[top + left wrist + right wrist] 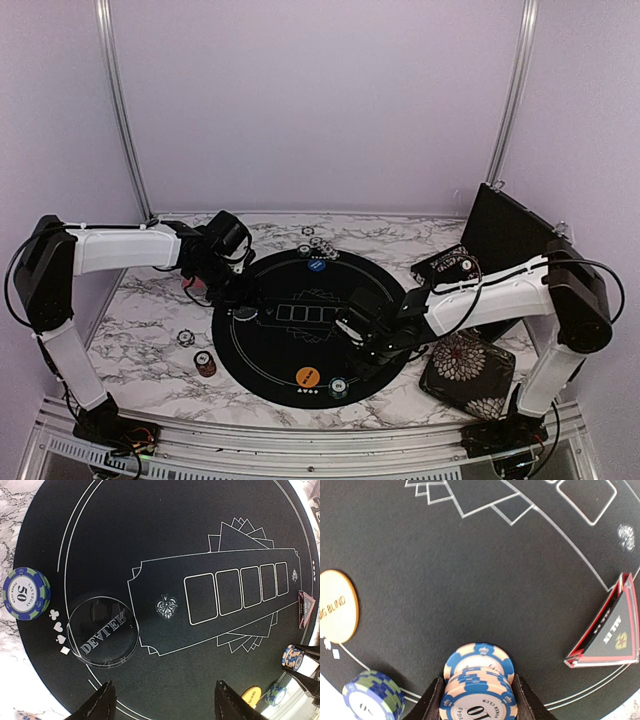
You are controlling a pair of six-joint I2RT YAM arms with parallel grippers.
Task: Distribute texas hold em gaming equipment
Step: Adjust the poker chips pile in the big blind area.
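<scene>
My right gripper [477,681] is shut on a stack of blue-and-peach poker chips [479,672] standing on the round black mat [290,345], near its right front part [350,330]. A red-edged black triangle [610,635] lies just to its right. An orange Big Blind button [337,605] and a blue-green chip stack [372,696] lie to its left. My left gripper [164,685] hangs open over the mat's left side [232,296], nothing between its fingers. A clear Dealer disc [102,632] and a blue-green 50 chip stack [26,592] lie beside it.
A floral pouch [467,372] lies at the front right, with a black case [505,240] propped behind it and a dark patterned pack [447,265] next to that. A blue button [316,266] and chips [318,245] sit at the mat's far edge. Two chip stacks [205,364] stand on the marble at left.
</scene>
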